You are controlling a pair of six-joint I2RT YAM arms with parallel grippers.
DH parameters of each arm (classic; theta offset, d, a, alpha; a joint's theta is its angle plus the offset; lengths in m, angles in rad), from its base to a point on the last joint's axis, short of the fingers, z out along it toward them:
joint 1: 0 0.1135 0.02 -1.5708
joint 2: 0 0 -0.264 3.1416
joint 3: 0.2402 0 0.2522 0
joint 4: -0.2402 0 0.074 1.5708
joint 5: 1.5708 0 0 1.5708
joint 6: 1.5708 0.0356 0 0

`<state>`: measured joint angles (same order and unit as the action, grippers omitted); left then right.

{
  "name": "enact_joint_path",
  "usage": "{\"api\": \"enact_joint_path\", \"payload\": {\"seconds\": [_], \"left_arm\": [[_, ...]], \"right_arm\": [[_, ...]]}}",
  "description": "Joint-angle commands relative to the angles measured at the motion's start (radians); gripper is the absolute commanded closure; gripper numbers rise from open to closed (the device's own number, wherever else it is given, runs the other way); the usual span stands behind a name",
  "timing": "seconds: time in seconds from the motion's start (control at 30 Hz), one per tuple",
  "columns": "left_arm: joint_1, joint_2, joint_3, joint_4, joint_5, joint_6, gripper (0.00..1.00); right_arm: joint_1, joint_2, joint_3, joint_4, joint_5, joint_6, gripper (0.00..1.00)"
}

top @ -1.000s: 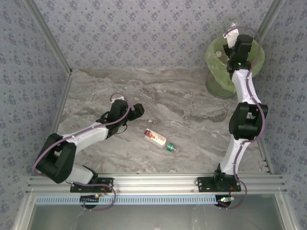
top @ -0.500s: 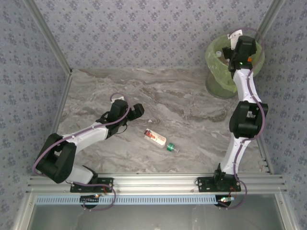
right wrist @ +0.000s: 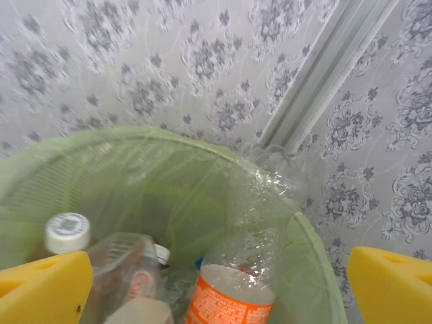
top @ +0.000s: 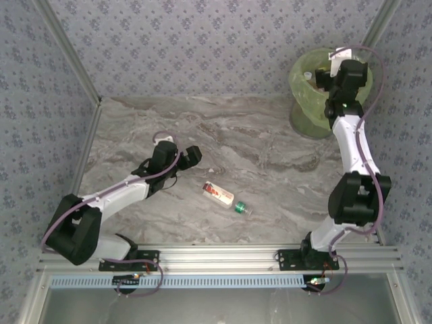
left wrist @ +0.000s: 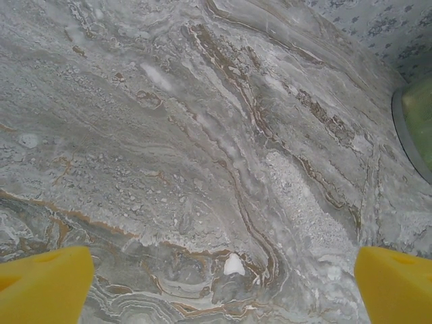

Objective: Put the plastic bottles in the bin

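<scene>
The right gripper [right wrist: 216,290] hangs wide open and empty over the far-right green-lined round bin [right wrist: 135,138]; the left gripper [left wrist: 216,283] is likewise open and empty above the grey marble table [left wrist: 202,135].

No word, brand or number can be read anywhere. In the right wrist view, the orange-label bottle [right wrist: 233,297] in the bin [right wrist: 135,158] carries an orange band covered with rows of fine white print, too small to make out. To its left, a white cap [right wrist: 67,233] bears a round grey printed mark on top, blurred beyond reading. The clear bottle [right wrist: 131,280] just beside that cap shows a faint red marking, illegible. In the top view, the small bottle [top: 219,194] lying on the table [top: 270,155] has a red-and-white label whose lettering cannot be told.
</scene>
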<state>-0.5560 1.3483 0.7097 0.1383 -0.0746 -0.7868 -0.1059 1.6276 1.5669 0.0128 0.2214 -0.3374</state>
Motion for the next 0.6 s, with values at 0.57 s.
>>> {"api": "enact_joint_path", "payload": {"seconds": [0.57], "left_arm": [[-0.085,-0.072,0.131,-0.552,0.199,-0.104,0.01]], "right_arm": [[0.328,-0.359,-0.318,-0.467,-0.426,0.169,0.01]]}}
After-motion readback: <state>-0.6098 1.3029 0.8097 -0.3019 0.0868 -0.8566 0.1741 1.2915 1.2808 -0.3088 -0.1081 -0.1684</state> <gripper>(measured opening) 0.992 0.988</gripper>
